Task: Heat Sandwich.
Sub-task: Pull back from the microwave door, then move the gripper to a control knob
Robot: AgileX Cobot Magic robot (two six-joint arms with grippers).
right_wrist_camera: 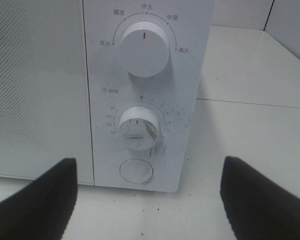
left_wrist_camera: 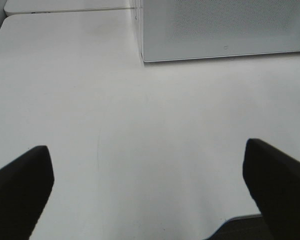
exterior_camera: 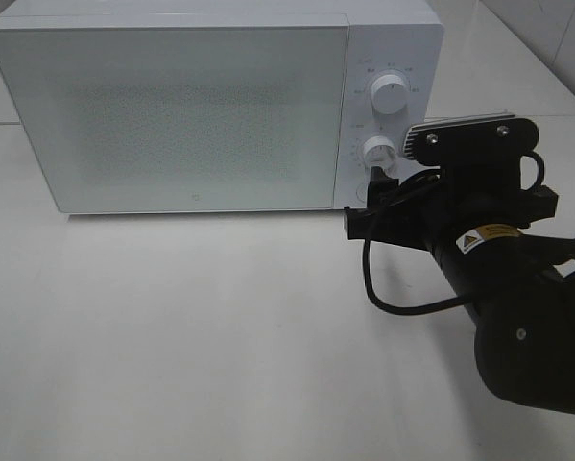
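The sandwich is out of view in every frame. The white microwave (exterior_camera: pixel 191 106) stands at the back of the table with its door shut. My right gripper (exterior_camera: pixel 379 182) hovers just in front of the control panel, below the lower timer knob (exterior_camera: pixel 377 151). In the right wrist view the gripper (right_wrist_camera: pixel 150 200) is open and empty, its dark fingers (right_wrist_camera: pixel 37 200) spread to either side of the timer knob (right_wrist_camera: pixel 138 127) and the round button (right_wrist_camera: pixel 135 170). The upper power knob (right_wrist_camera: pixel 143 51) points straight up. My left gripper (left_wrist_camera: pixel 150 195) is open and empty over bare table, well short of the microwave (left_wrist_camera: pixel 220 25).
The white table (exterior_camera: pixel 191 327) spreads out in front of the microwave. A black cable (exterior_camera: pixel 402 305) loops down from the right arm (exterior_camera: pixel 517 327). A second white surface (exterior_camera: pixel 517 67) lies behind on the right.
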